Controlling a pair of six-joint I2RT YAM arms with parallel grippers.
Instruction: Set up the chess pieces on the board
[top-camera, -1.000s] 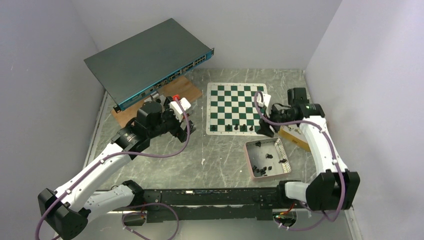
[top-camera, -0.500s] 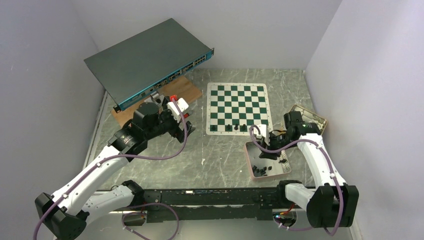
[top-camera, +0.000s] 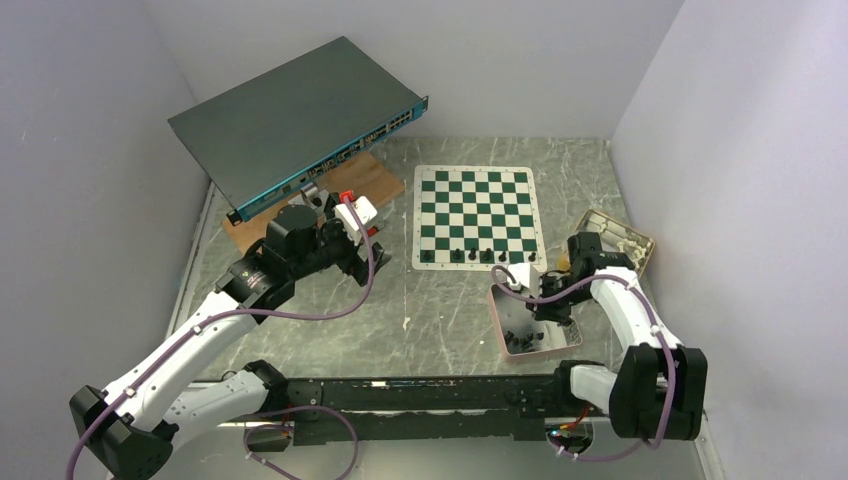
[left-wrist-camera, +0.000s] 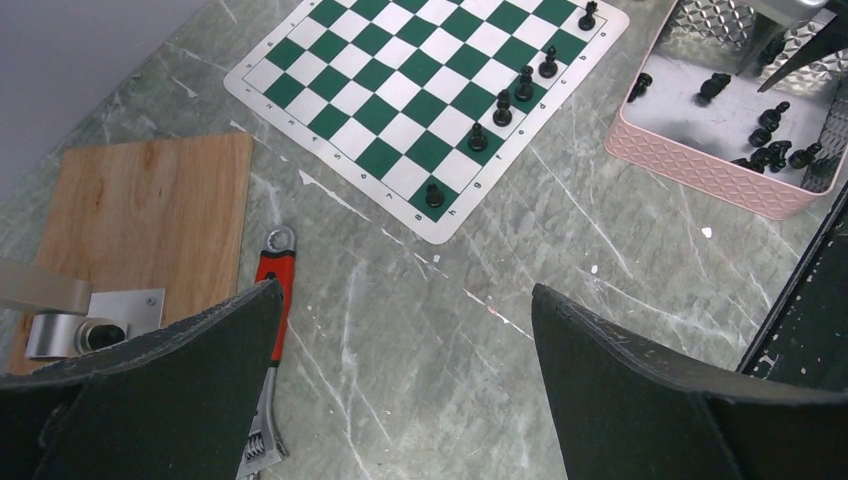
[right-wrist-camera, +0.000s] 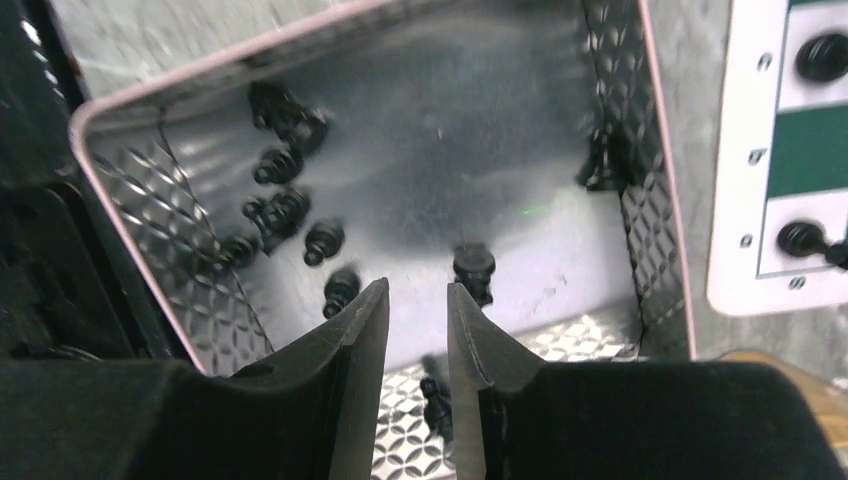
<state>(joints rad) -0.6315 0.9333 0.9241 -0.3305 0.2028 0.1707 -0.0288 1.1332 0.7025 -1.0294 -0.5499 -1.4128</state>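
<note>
While chess pieces (right-wrist-camera: 325, 240) lie scattered over the tray (right-wrist-camera: 130, 190), right claw (right-wrist-camera: 417, 292) (barely parted) hovers.

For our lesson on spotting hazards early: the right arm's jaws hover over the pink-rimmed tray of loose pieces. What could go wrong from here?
The chess pieces lie scattered over the tray; the narrowly parted jaws might catch two or strike a wall. The placed row stands on the board edge nearest the tray, so a carried piece could topple it.
</note>
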